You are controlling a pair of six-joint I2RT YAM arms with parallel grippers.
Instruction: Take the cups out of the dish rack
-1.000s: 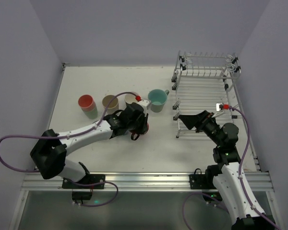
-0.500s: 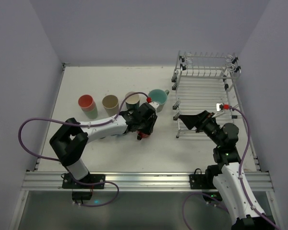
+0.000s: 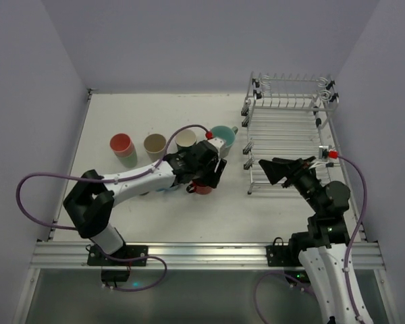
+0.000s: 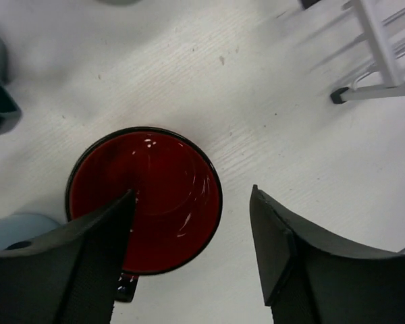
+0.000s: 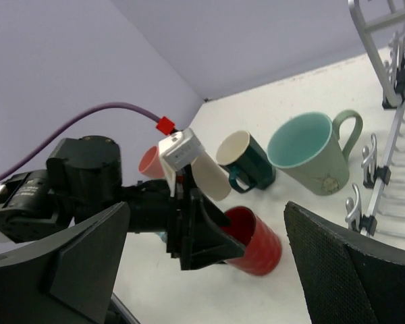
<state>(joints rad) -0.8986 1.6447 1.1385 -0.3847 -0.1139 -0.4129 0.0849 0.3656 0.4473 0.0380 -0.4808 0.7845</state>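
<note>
A red cup [image 4: 165, 182] [image 3: 203, 189] [image 5: 260, 244] sits on the white table just left of the dish rack [image 3: 287, 125]. My left gripper [image 4: 191, 196] [image 3: 206, 177] hangs over it, open. One finger [image 4: 101, 229] reaches inside the cup and the other [image 4: 283, 236] stands outside, clear of the rim. Behind it stand a pink-red cup [image 3: 121, 144], a tan cup [image 3: 155, 143], a dark teal mug [image 3: 185, 139] [image 5: 251, 165] and a sage green mug [image 3: 221, 137] [image 5: 314, 158]. My right gripper [image 5: 206, 208] [image 3: 278, 170] is open and empty at the rack's front edge. I see no cups in the rack.
A light blue cup [image 4: 13, 231] lies partly hidden under my left arm. The rack's leg [image 4: 381, 47] and hooks [image 5: 370, 156] are close on the right. Purple walls enclose the table on three sides.
My left gripper carried the red cup right toward the rack, then opened off its rim. My right arm swung slightly to the right.
</note>
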